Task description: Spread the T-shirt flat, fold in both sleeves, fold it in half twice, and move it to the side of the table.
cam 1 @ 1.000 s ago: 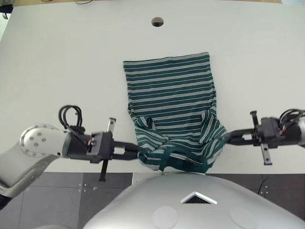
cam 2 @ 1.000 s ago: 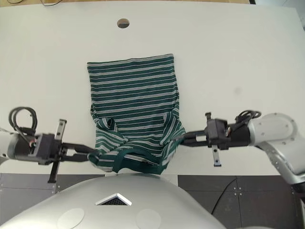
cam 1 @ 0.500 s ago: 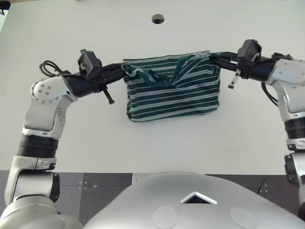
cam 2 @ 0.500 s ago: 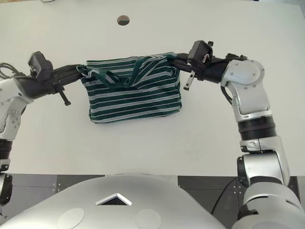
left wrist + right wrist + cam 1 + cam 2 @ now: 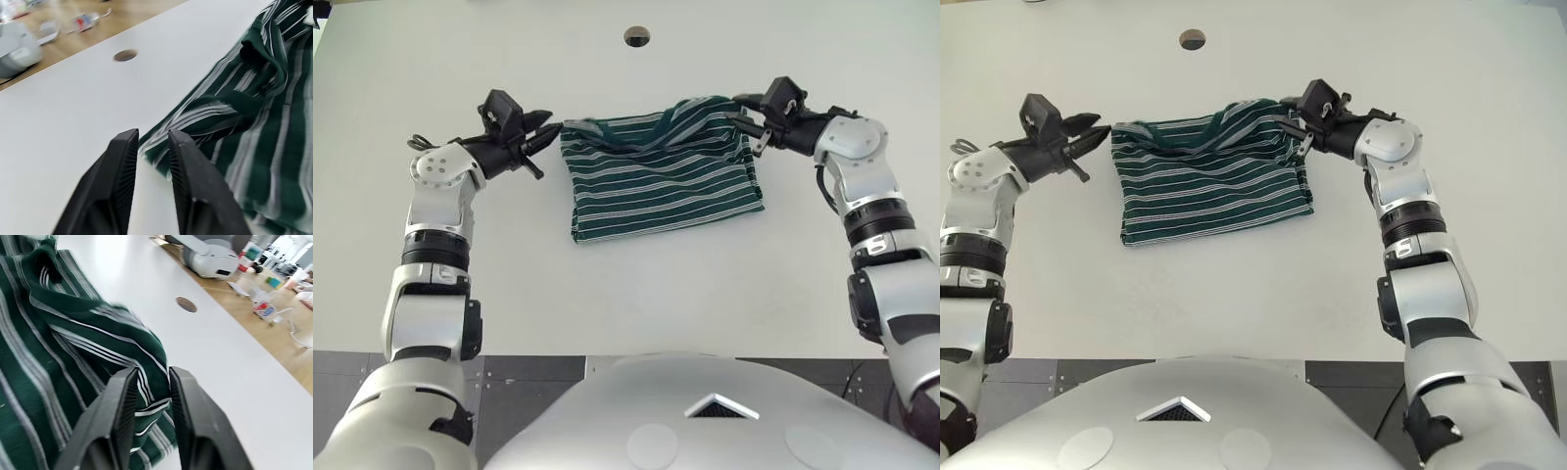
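Observation:
The green-and-white striped T-shirt lies folded in half on the white table, its doubled edge toward me. One fold of cloth stands up at the far edge. My left gripper is open just off the shirt's far left corner, with nothing between its fingers. My right gripper is open at the far right corner. In the right wrist view the striped cloth reaches into the gap between its fingers.
A round cable hole sits in the table beyond the shirt. The table's near edge runs close to me. Bare table surface lies to the left, to the right and in front of the shirt.
Both grippers carried the shirt's near end up and over to the far edge, folding it in half. Since then both have opened, and the left has drawn back off the corner.

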Available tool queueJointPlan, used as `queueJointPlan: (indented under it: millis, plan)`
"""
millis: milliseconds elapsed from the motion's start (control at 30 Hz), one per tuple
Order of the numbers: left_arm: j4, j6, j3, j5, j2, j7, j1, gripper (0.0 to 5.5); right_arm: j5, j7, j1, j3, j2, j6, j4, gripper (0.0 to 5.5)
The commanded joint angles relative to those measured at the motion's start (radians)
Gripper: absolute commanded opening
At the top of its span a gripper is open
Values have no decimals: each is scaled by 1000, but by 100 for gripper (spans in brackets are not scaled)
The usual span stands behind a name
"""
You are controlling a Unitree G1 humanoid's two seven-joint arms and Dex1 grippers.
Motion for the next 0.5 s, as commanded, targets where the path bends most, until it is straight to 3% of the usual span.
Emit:
queueJointPlan:
  millis: [33, 167, 233, 300, 367, 500]
  plan:
    - [107, -61, 47, 27, -18, 31, -66, 170, -65, -130, -68, -22, -2, -37, 88, 191]
    - [94, -180, 115, -7, -41, 22, -73, 170, -173, -277, -89, 7, -13, -174, 81, 191]
    - [-126, -232, 94, -69, -62, -110, 33, 170, -210, -242, -57, 47, -23, -311, 10, 191]
    - [-364, -287, 1, -53, -53, -206, 173, 170, -240, -177, -30, 95, -34, -384, -37, 191]
    - [-474, -419, -120, 138, 1, -228, 279, 170, -314, -145, -40, 154, -48, -380, -22, 191]
    - [-398, -666, -273, 680, 160, -87, 294, 170, -488, -100, -104, 274, -77, -337, 19, 191]
